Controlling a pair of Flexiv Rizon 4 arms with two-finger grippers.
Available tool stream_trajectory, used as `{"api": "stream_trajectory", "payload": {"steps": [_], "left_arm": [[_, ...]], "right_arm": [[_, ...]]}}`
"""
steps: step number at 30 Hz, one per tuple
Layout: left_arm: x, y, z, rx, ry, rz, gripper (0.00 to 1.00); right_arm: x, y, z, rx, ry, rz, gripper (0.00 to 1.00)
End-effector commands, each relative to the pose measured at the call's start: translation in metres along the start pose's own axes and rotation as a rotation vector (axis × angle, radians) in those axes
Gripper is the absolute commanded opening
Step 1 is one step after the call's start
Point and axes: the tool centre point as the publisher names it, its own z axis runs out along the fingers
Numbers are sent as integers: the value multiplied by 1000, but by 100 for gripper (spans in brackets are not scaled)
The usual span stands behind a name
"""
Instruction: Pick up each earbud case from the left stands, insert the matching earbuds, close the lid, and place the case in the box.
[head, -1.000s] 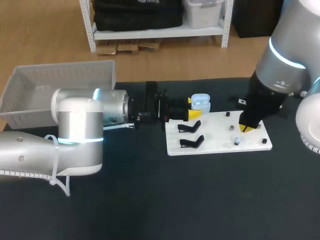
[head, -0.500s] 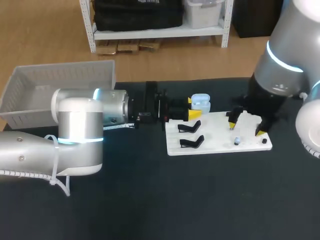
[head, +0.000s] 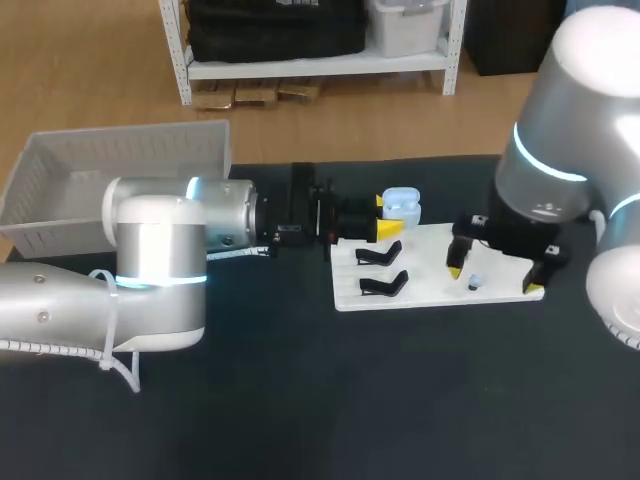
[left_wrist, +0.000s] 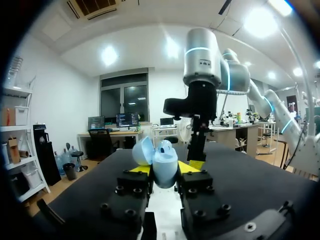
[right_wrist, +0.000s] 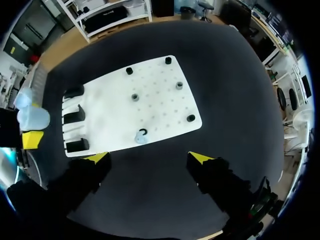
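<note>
My left gripper (head: 386, 229) is shut on a pale blue earbud case (head: 402, 205) with its lid open, held at the back left corner of the white board (head: 430, 250). In the left wrist view the case (left_wrist: 164, 164) sits between the yellow tips of that gripper (left_wrist: 165, 169). My right gripper (head: 495, 280) hangs wide open above the board's front right part, with nothing between its fingers. A small pale earbud (head: 474, 281) stands on the board below it. In the right wrist view the earbud (right_wrist: 141, 136) lies just ahead of the right gripper (right_wrist: 149, 158), on the board (right_wrist: 115, 112).
Black stands (head: 382, 268) sit on the board's left part, and dark pegs (right_wrist: 179, 85) are scattered over its right part. A grey mesh box (head: 120, 165) stands at the table's back left. My left arm stretches across the left half of the table.
My right gripper went from shut to wide open and came down toward the board. The left arm and the case have not moved.
</note>
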Motion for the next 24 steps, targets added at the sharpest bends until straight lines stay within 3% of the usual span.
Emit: {"api": "stream_trajectory", "payload": {"steps": [1, 5, 9, 13, 24], "left_arm": [[1, -2, 0, -7, -3, 4, 0], [1, -2, 0, -7, -3, 4, 0], [1, -2, 0, -7, -3, 4, 0], [1, -2, 0, -7, -3, 4, 0], [1, -2, 0, -7, -3, 4, 0]], "right_arm": [[-9, 8, 16, 27, 4, 16, 100], [-13, 11, 22, 40, 3, 33, 93], [-16, 14, 24, 39, 4, 53, 60], [-18, 14, 27, 47, 11, 76, 40], [-18, 12, 30, 60, 31, 163, 33]]}}
